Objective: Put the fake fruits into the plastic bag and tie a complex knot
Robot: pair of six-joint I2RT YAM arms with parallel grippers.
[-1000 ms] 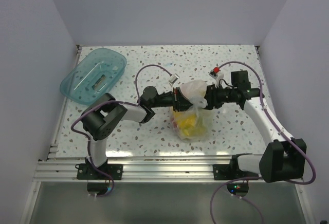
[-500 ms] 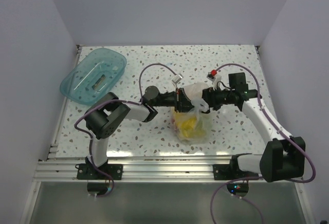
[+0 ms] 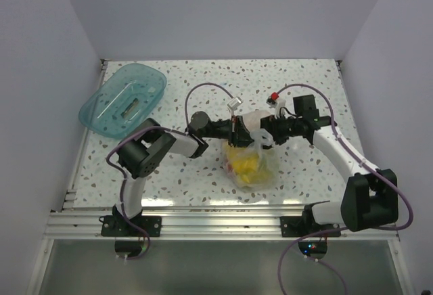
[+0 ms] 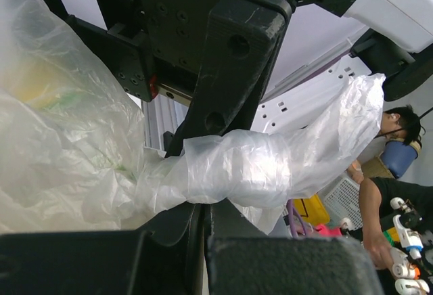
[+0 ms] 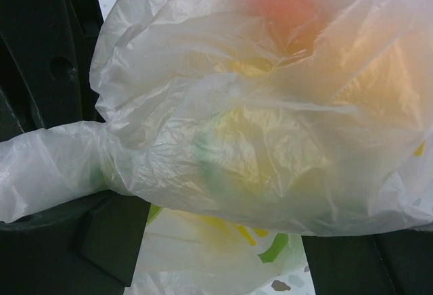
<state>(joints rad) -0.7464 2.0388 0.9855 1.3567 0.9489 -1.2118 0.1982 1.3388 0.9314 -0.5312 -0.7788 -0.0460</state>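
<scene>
The clear plastic bag [image 3: 249, 162] lies at the table's middle with the fake fruits [image 3: 245, 164] inside, showing yellow, green and orange-red through the film [image 5: 270, 139]. My left gripper [image 3: 237, 131] is shut on a twisted strand of the bag's top [image 4: 257, 170]; its closed fingertips [image 4: 177, 215] pinch the strand's base. My right gripper [image 3: 267, 131] faces it from the right, close against the bag's top. Its fingers [image 5: 111, 237] stand wide apart, with the bag draped across them and the strand [image 5: 47, 166] passing over the left finger. Single fruits are blurred by the film.
The teal translucent oval tray [image 3: 101, 116] sits at the back left, holding no fruit. White walls close the table at the back and sides. The metal rail [image 3: 216, 217] runs along the near edge. Purple cables [image 3: 203, 88] arc above both wrists.
Both grippers have drawn closer together over the bag. The right wrist has shifted slightly left, the left elbow slightly right. The puffed bag top has been pulled into a tighter strand.
</scene>
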